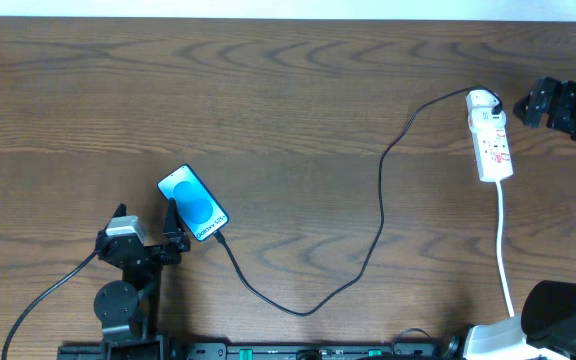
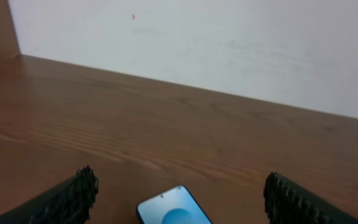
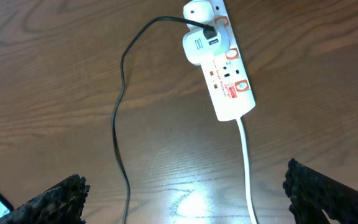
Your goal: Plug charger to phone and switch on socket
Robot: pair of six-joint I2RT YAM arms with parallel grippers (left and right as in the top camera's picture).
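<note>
Dark wood counter, pale wall behind. Toward the front left, phone flat and screen up, lower end turned toward the cable. Charger trailing as a slack black line from a white adapter seated in the far end of the socket, looping across the wood and ending right at the phone's lower corner. Touching there, though cannot tell whether fully seated.

Left pincer spread wide, holding nothing, well above the wood to the left of the phone and pointing nearly level. Seemingly meant to steady the handset or to press the plug home.

Right pincer equally wide and empty, near the adapter end of the socket and looking along its length. Probably lined up for the red-marked switches. Switch position not readable from these views.

White cord running off the strip's other end toward the front edge, well clear of the black cable.
</note>
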